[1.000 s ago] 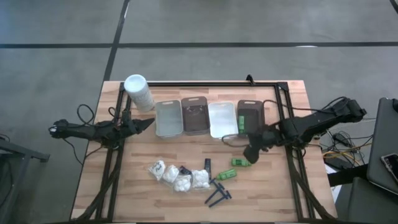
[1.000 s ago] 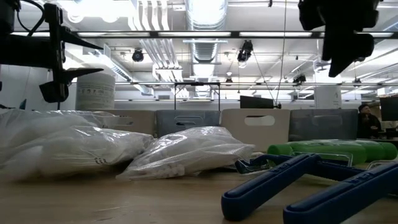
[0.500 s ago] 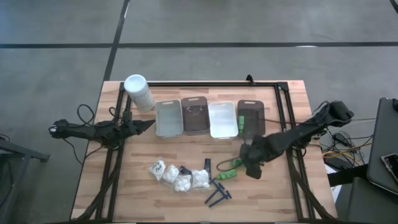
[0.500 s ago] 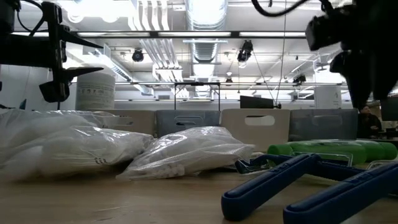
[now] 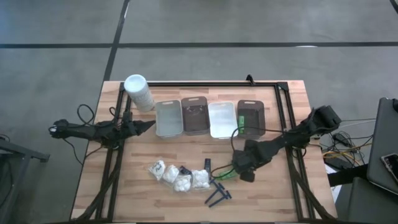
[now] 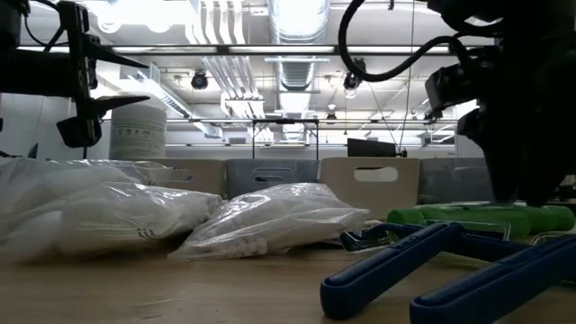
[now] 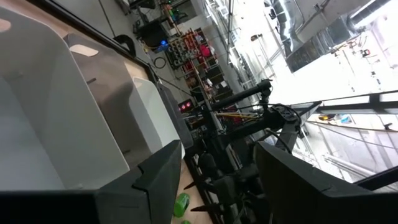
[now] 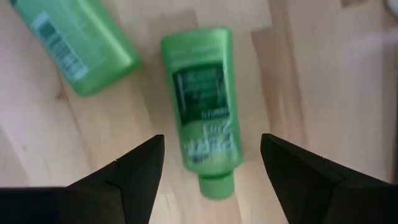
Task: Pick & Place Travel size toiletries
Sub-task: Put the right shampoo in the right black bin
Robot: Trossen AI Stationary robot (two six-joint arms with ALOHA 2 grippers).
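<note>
The toiletries lie on the near half of the table: white lumpy packets, dark blue razors, small black blocks and green bottles. My right gripper hovers open just above one green bottle, which lies flat on the wood, a finger on each side of it. A second bottle lies beside it. My left gripper waits open at the table's left, by the grey tray.
Several trays stand in a row across the far half: grey, brown, white and dark, with something green at the dark tray's left side. A tall white cylinder stands far left. Bare wood shows near left.
My right gripper has swung from beside the dark tray toward the near edge and leftward, dropping low over the green bottles and staying open. The bottles and other toiletries have not moved.
</note>
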